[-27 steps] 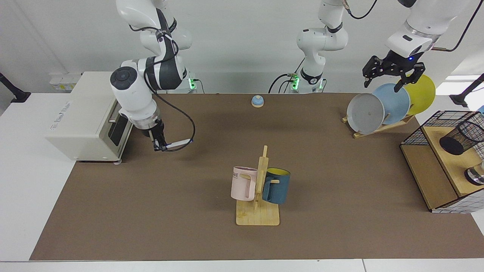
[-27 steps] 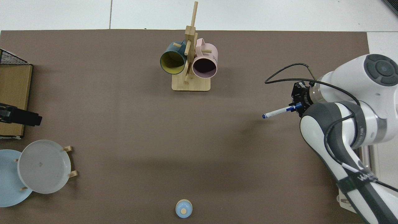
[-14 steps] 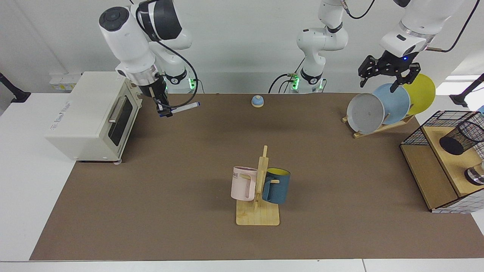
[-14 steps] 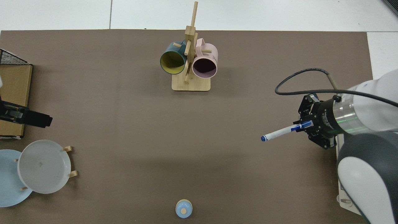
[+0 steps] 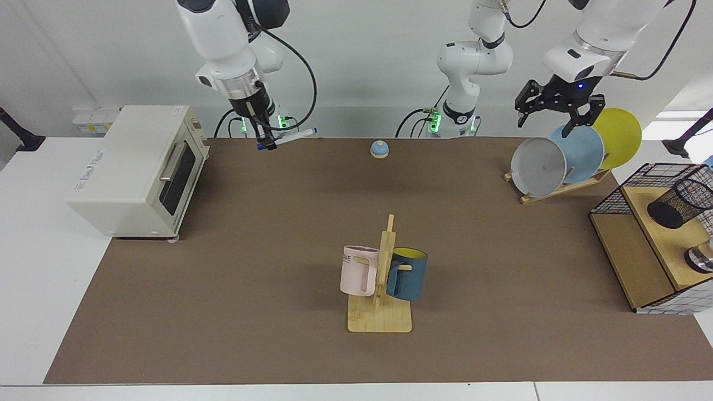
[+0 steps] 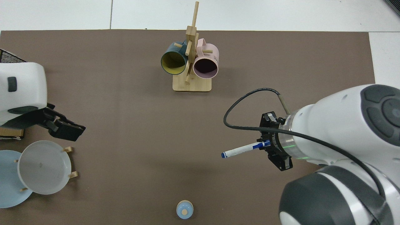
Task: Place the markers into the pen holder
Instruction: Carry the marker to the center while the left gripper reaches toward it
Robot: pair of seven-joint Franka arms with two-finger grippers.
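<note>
My right gripper [image 5: 266,142] hangs high over the table, shut on the capped end of the white marker [image 5: 294,135]. The marker sticks out sideways toward the table's middle. From above, the marker [image 6: 240,150] points away from the right gripper [image 6: 266,144], its blue tip free. The black mesh pen holder [image 5: 678,201] stands on a wooden shelf at the far right of the facing view; it lies outside the top view. My left gripper [image 5: 545,121] hovers open above the plates with nothing in it, far from the pen holder.
A white toaster oven [image 5: 133,167] stands on the side of the right arm. A wooden mug rack [image 5: 381,312] with a pink and a blue mug is mid-table. A small bell [image 5: 379,148], a plate rack [image 5: 557,161], a wire basket [image 5: 635,186] and a shiny metal object [image 5: 701,259] are also present.
The right arm has lifted the marker from low beside the toaster oven up and toward the table's back middle. The left gripper has stayed at the same height and shifted toward the table's middle.
</note>
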